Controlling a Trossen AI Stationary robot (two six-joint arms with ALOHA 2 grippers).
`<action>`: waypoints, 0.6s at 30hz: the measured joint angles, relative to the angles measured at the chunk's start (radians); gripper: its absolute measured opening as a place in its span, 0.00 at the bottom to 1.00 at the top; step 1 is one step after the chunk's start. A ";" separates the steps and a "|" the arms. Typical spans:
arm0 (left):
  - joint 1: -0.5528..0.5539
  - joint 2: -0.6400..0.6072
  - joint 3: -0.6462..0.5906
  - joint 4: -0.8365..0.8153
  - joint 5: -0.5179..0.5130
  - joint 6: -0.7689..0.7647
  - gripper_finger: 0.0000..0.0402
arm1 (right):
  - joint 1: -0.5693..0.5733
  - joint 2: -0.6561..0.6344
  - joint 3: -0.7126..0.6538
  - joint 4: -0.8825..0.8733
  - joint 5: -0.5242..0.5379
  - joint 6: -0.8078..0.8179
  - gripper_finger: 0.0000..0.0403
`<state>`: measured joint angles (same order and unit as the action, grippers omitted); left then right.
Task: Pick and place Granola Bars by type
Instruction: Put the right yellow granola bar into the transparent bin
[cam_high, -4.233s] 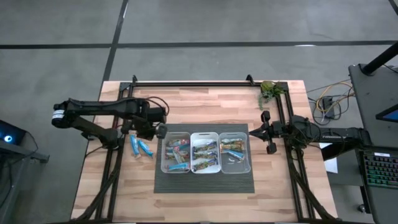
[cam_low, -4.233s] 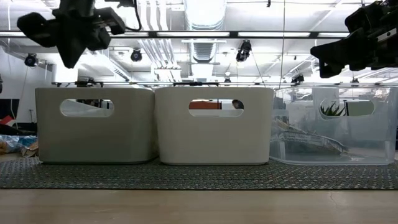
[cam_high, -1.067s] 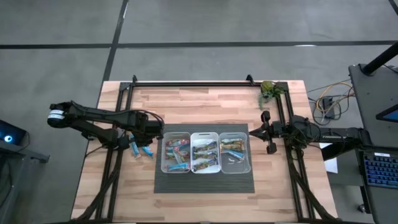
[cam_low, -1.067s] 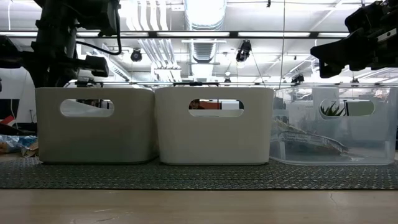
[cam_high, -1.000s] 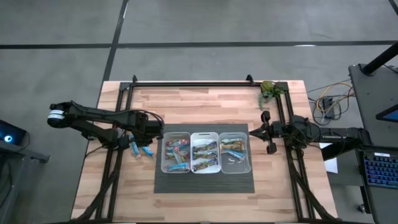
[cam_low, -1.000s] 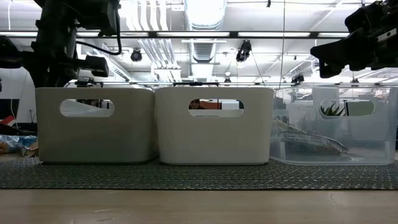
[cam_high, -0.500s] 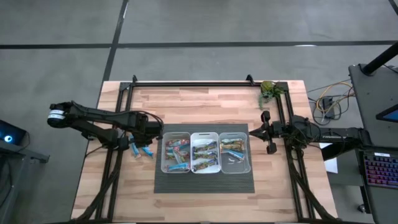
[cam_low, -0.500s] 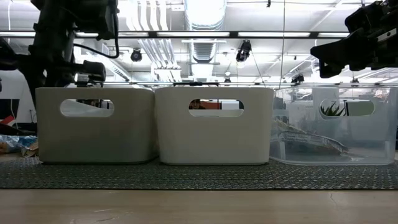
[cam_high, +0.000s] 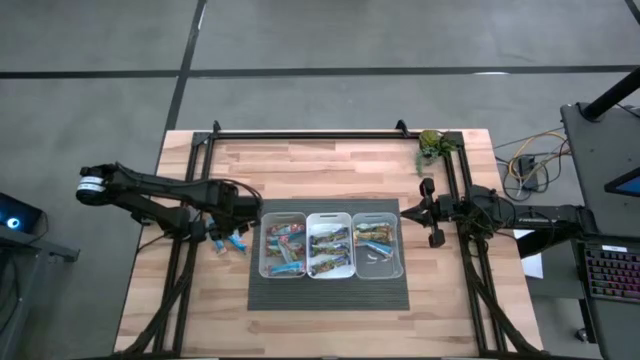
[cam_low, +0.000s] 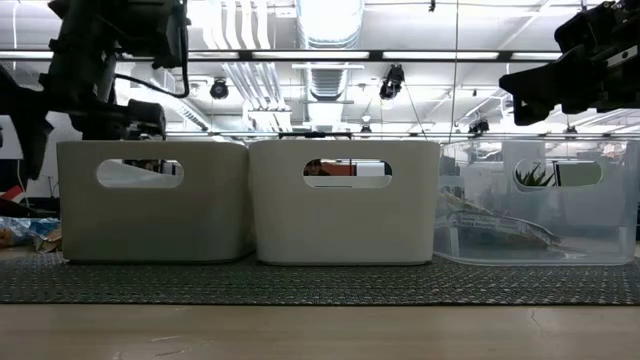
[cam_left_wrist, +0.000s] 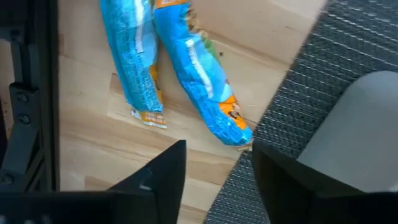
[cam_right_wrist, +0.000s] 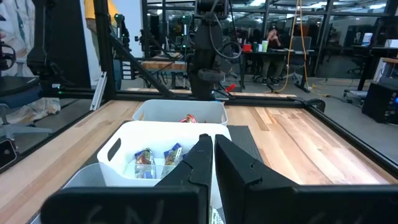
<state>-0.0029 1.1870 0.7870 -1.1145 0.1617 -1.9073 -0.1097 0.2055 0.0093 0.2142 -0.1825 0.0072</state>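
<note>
Two blue Granola Bars (cam_left_wrist: 134, 62) (cam_left_wrist: 199, 81) lie flat, side by side, on the wooden table left of the dark mat (cam_left_wrist: 298, 93). My left gripper (cam_left_wrist: 217, 180) points down just above them, open, with nothing between its fingers. The nearer bar's end (cam_left_wrist: 233, 127) lies just ahead of the gap. From above, the bars (cam_high: 213, 238) (cam_high: 238, 238) show beside my left gripper (cam_high: 232, 222). More Granola Bars lie in three bins (cam_high: 264, 245) (cam_high: 330, 214) (cam_high: 385, 262) on the mat. My right gripper (cam_right_wrist: 208, 162) waits shut at the table's right, pointing level at the bins.
The left bin's white wall (cam_left_wrist: 360, 124) stands close beside my left gripper. Black frame rails (cam_high: 190, 250) run along the table's left and right sides. A green plant-like object (cam_high: 432, 145) sits at the far right corner. Bare wood lies near the front edge (cam_high: 320, 330).
My left hand has come down over the two blue bars. In the low view its dark jaw parts above the left bin have spread sideways; a fingertip shows left of the bin there. The bars lie where they were.
</note>
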 joint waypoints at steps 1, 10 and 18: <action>0.000 0.000 -0.006 0.000 0.005 -0.009 0.42 | 0.000 0.000 0.000 0.000 0.000 0.000 0.02; 0.000 0.000 -0.043 0.027 0.039 -0.051 0.49 | 0.000 0.000 0.000 0.000 0.000 0.000 0.02; 0.000 0.000 -0.106 0.136 0.028 -0.098 0.49 | 0.000 0.000 0.000 0.000 0.000 0.000 0.02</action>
<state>-0.0025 1.1873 0.6806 -0.9788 0.1901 -2.0051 -0.1097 0.2058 0.0093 0.2143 -0.1822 0.0071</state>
